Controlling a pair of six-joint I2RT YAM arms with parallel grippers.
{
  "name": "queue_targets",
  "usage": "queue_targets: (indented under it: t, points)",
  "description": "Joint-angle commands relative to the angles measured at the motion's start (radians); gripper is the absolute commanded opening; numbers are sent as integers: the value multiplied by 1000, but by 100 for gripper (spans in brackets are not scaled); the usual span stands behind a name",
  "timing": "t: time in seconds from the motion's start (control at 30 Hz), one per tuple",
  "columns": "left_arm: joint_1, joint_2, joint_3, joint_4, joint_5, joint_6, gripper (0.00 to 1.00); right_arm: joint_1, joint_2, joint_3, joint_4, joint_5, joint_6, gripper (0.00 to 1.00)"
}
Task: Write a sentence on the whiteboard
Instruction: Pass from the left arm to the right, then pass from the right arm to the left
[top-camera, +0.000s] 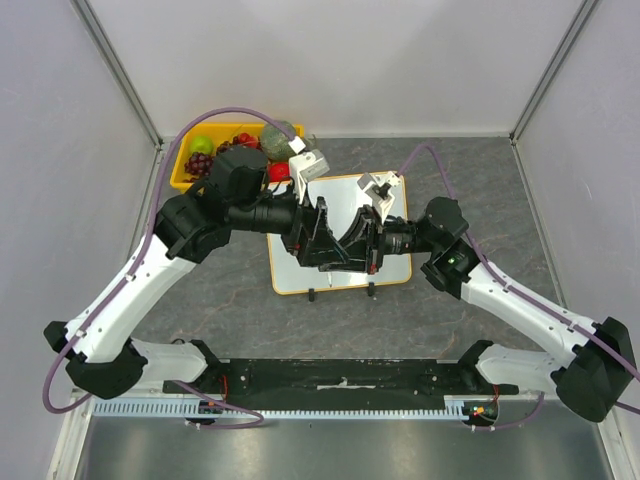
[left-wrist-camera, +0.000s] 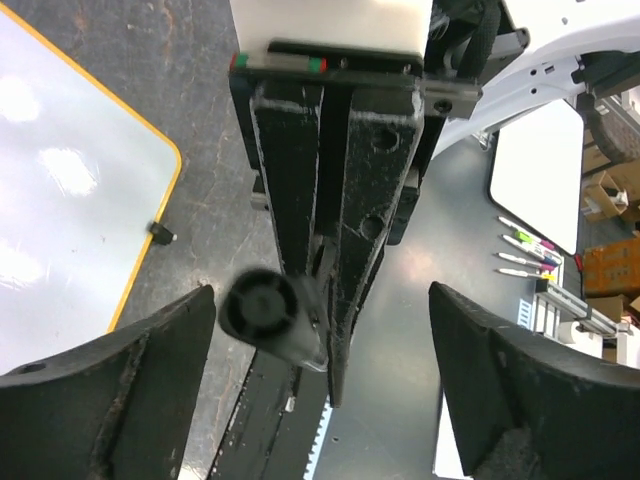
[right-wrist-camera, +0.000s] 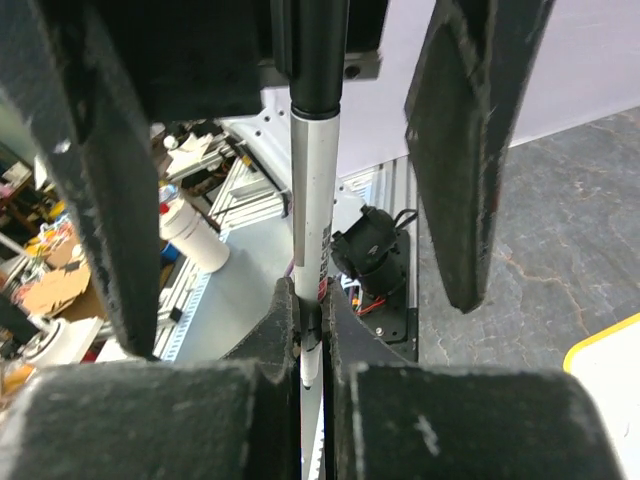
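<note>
Right jaws clamp a marker (right-wrist-camera: 315, 200); whiteboard (left-wrist-camera: 60, 200) glossy white, orange-framed.

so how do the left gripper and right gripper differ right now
1. The left gripper is wide open and holds nothing; the right gripper is shut on the marker.
2. The right gripper clamps the marker's white barrel; the left gripper's fingers only flank its black end, not touching it.
Shared: both have black fingers and meet over the whiteboard.
</note>
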Motion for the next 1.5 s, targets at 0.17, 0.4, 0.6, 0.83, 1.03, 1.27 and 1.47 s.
queue_targets:
  t: [0.17,0.4,0.6,0.83,1.03,1.27,1.47]
  points:
    - [-3,-140,-163,95,-67,-43,96,-22,-62,4,-216,459,-24,0]
    - [-3,-140,-278,216,-21,-98,95,-58,-197,-108,-103,657,103,0]
    - [-3,-71,-291,325,2,-113,91,-62,-249,-112,-103,688,119,0]
    - [-3,-22,-295,488,64,-167,78,-64,-277,-149,-51,693,180,0]
    - [-2,1,-307,549,51,-195,52,-64,-283,-165,-20,694,206,0]
    - [-3,-1,-329,563,45,-198,2,-64,-297,-169,-21,703,218,0]
    - [-3,-31,-340,543,27,-186,2,-65,-300,-140,-55,700,186,47]
